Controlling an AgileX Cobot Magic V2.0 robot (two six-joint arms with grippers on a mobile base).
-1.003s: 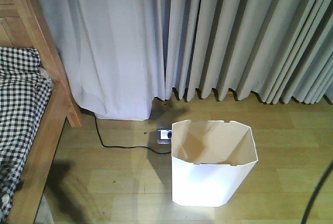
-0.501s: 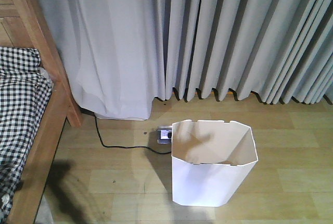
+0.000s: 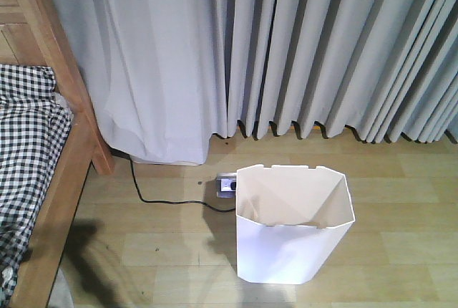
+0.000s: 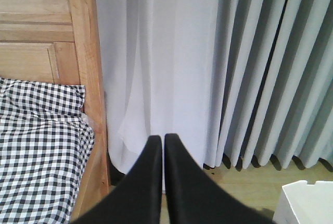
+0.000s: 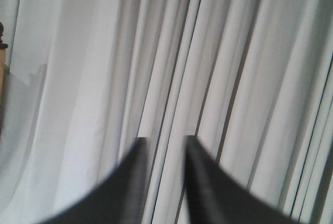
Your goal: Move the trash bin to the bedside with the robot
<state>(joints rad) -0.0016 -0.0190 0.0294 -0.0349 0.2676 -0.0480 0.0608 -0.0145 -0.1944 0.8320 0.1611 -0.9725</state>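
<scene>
One light brown wooden bed frame with black-and-white checked bedding fills the left edge; a black cable trails across the wooden plank floor to a small socket box; the white tapered plastic trash bin stands upright right of centre, apart from the bed; grey pleated curtains behind; left end effector tips pressed together, holding nothing; right end effector parted, empty.

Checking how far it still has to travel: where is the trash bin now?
In the front view the trash bin stands on the wooden floor right of centre, before the curtains, beside a power strip, well right of the bed.
</scene>
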